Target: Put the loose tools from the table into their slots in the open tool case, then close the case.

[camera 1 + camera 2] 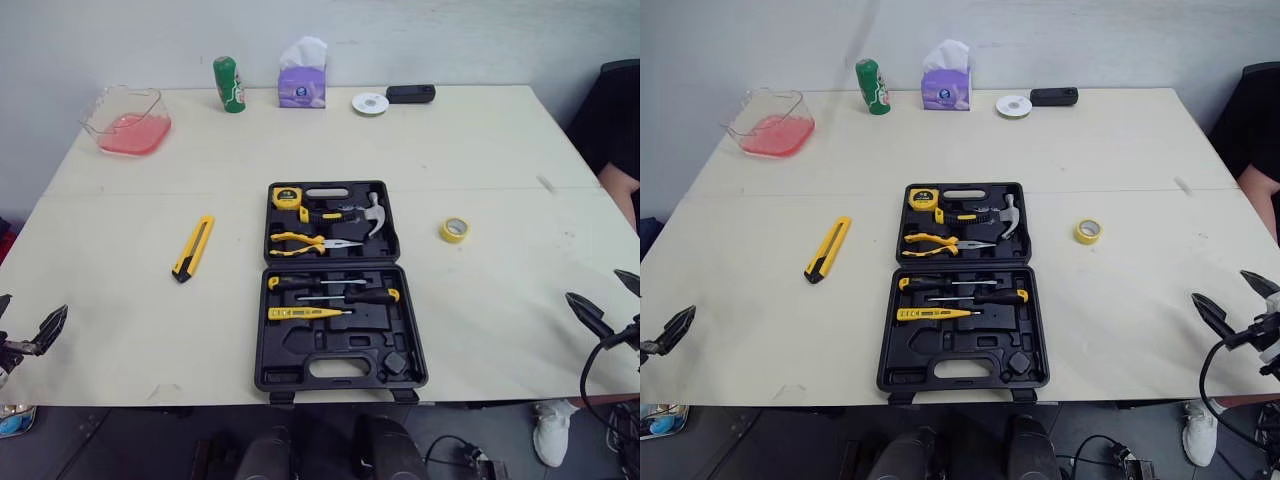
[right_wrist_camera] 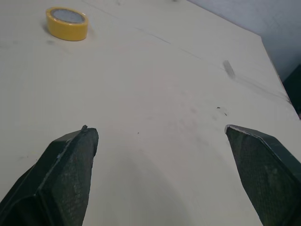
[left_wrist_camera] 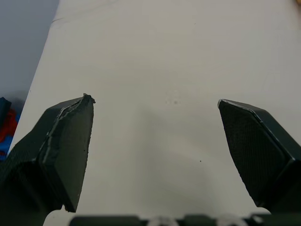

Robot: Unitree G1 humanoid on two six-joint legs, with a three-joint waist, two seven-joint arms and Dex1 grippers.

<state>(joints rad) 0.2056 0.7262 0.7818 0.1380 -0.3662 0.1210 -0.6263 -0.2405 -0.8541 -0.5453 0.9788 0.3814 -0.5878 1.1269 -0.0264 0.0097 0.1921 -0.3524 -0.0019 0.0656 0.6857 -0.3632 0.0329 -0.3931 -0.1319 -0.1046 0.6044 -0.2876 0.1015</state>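
The black tool case [image 1: 300,350] lies open at the table's middle, near the front edge. Its slots hold a tape measure [image 1: 287,196], a hammer [image 1: 368,214], pliers [image 1: 305,241] and screwdrivers [image 1: 335,296]; some slots in the near half are bare. A yellow-and-black utility knife [image 1: 193,248] lies loose on the table left of the case. A yellow tape roll [image 1: 454,230] lies loose to its right, also seen from the right wrist [image 2: 67,22]. My left gripper [image 1: 28,312] hovers open at the table's front left edge. My right gripper [image 1: 598,288] hovers open at the front right, holding nothing.
Along the far edge stand a clear tub of pink liquid [image 1: 127,122], a green bottle [image 1: 230,84], a purple tissue box [image 1: 302,80], a white disc [image 1: 370,103] and a black device [image 1: 411,93]. A person's arm [image 1: 622,185] is at the right edge.
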